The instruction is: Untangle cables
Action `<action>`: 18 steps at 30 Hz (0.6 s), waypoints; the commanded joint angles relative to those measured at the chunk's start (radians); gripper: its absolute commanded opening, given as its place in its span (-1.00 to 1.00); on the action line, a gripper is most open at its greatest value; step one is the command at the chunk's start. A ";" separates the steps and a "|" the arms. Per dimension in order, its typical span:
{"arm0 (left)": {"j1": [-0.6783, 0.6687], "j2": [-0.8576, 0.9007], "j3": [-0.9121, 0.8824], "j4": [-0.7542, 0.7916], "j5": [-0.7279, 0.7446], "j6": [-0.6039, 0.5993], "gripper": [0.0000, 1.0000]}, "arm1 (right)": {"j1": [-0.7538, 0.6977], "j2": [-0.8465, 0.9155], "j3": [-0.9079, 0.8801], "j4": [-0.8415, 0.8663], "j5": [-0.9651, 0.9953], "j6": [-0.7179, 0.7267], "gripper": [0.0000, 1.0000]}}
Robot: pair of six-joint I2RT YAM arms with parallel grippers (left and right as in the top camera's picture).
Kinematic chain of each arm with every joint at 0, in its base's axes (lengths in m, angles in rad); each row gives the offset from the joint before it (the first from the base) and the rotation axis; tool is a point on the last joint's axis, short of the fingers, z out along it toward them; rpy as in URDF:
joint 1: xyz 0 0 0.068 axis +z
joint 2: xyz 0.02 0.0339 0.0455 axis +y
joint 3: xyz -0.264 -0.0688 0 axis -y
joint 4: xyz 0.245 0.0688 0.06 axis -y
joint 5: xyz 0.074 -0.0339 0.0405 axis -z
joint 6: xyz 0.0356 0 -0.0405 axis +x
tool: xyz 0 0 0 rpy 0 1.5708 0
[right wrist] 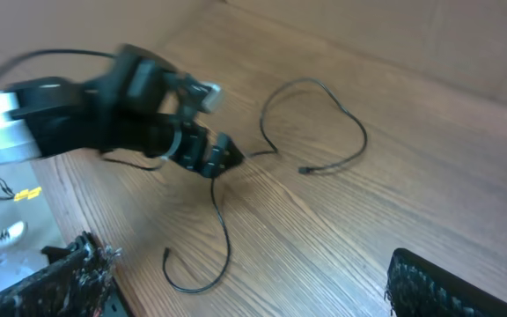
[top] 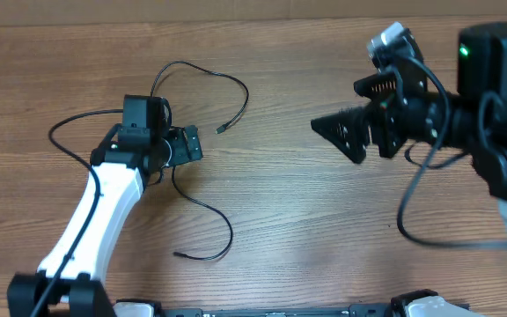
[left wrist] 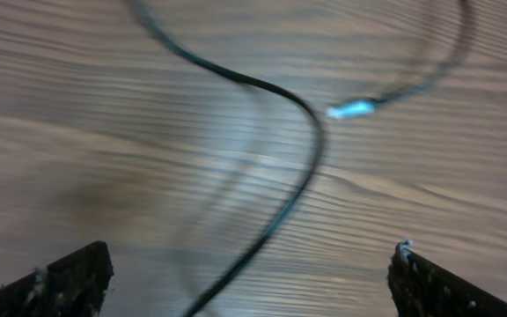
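Thin black cables lie on the wooden table round my left gripper [top: 192, 145]. One cable [top: 202, 72] loops away from it and ends in a small plug [top: 221, 130]. Another cable [top: 218, 216] curls toward the front edge. My left arm's own cabling arcs out to the left. In the left wrist view a cable [left wrist: 311, 145] runs down between my wide-apart fingertips [left wrist: 86, 269], well below them, with a plug [left wrist: 352, 110] beyond. My left gripper [left wrist: 252, 264] is open and holds nothing. My right gripper [top: 337, 139] hovers open at the right, away from the cables [right wrist: 223, 238].
My left arm [right wrist: 104, 106] shows in the right wrist view, over the cable tangle. The table's left edge [right wrist: 51, 189] drops off to a floor with clutter. Thick arm cabling [top: 412, 207] hangs by the right arm.
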 commanded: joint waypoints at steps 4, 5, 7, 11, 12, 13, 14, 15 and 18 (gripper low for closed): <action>0.002 0.134 0.030 0.041 0.299 0.144 0.99 | 0.035 -0.087 0.003 -0.006 -0.005 0.001 1.00; 0.001 0.147 0.030 0.047 0.296 0.155 1.00 | 0.035 -0.095 0.003 -0.010 -0.005 0.001 1.00; 0.002 0.167 0.030 0.063 0.293 0.161 0.81 | 0.035 -0.107 0.003 -0.015 -0.005 0.001 0.99; 0.002 0.182 0.032 0.097 0.291 0.141 -0.92 | 0.035 -0.126 0.003 -0.019 -0.004 0.000 1.00; 0.002 0.182 0.037 0.102 0.291 0.130 -0.92 | 0.035 -0.127 0.003 -0.022 -0.001 0.000 1.00; 0.002 0.182 0.050 0.102 0.293 0.123 -0.92 | 0.035 -0.127 0.003 -0.027 0.008 0.000 1.00; 0.002 0.182 0.071 0.092 0.293 0.123 -0.92 | 0.035 -0.127 0.003 -0.034 0.026 0.000 0.99; 0.002 0.181 0.098 0.075 0.294 0.123 -0.92 | 0.035 -0.124 0.003 -0.044 0.048 0.000 1.00; 0.002 0.180 0.216 -0.028 0.293 0.150 -0.92 | 0.035 -0.121 0.002 -0.058 0.074 -0.005 1.00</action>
